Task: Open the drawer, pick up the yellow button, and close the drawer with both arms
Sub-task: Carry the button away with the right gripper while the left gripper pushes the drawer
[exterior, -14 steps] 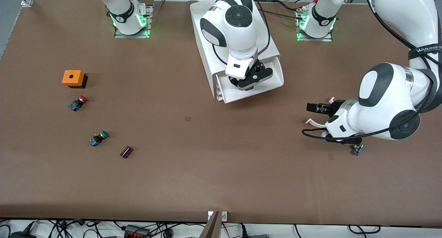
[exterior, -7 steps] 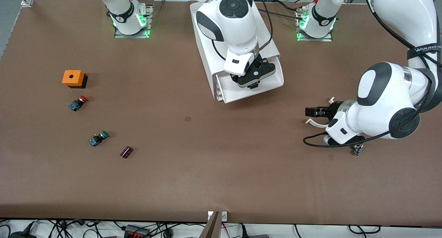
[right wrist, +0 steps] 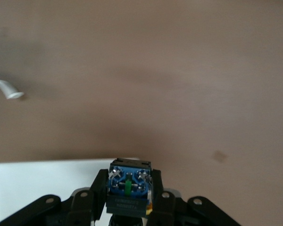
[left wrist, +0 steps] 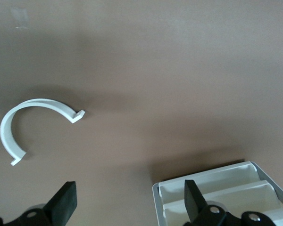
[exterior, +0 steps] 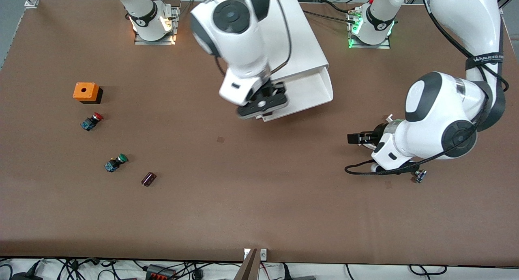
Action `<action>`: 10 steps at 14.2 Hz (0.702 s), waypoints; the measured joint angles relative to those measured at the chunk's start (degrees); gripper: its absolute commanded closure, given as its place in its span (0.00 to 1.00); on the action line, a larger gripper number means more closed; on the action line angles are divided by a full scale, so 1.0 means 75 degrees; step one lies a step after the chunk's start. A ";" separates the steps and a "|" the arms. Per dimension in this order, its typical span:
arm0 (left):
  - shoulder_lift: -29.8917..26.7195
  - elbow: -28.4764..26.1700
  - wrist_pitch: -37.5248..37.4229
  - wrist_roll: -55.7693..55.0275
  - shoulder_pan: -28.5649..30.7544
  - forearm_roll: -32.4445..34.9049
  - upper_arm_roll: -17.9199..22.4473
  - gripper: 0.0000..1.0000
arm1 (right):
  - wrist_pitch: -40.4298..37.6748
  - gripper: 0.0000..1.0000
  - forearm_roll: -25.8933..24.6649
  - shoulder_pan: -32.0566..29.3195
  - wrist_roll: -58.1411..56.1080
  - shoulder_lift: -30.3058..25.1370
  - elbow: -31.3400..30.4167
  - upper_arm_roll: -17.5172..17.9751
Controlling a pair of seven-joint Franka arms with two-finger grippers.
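Your right arm's black two-finger gripper (right wrist: pixel 127 197) is clamped on the small push button with the blue and black body (right wrist: pixel 128 186), held in the air over the front edge of the pulled-out top drawer (exterior: pixel 308 91) of the white box-shaped cabinet (exterior: pixel 298 44). Your left gripper (left wrist: pixel 127 205) hovers with its fingers spread wide and empty over the brown table (exterior: pixel 243 199), beside a curved white plastic clip (left wrist: pixel 35 123), toward the left arm's end.
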 measured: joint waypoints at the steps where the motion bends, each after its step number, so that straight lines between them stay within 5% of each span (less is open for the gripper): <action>1: -0.0071 -0.0226 0.0196 -0.0130 -0.0073 0.0000 -0.0021 0.00 | -0.0172 1.00 -0.0068 -0.0280 -0.0067 0.0001 -0.0028 -0.0030; 10: -0.0274 -0.1562 0.1759 -0.2218 -0.1434 0.0047 -0.0113 0.00 | -0.0982 1.00 -0.0099 -0.2149 -0.2024 0.0044 -0.1192 -0.0052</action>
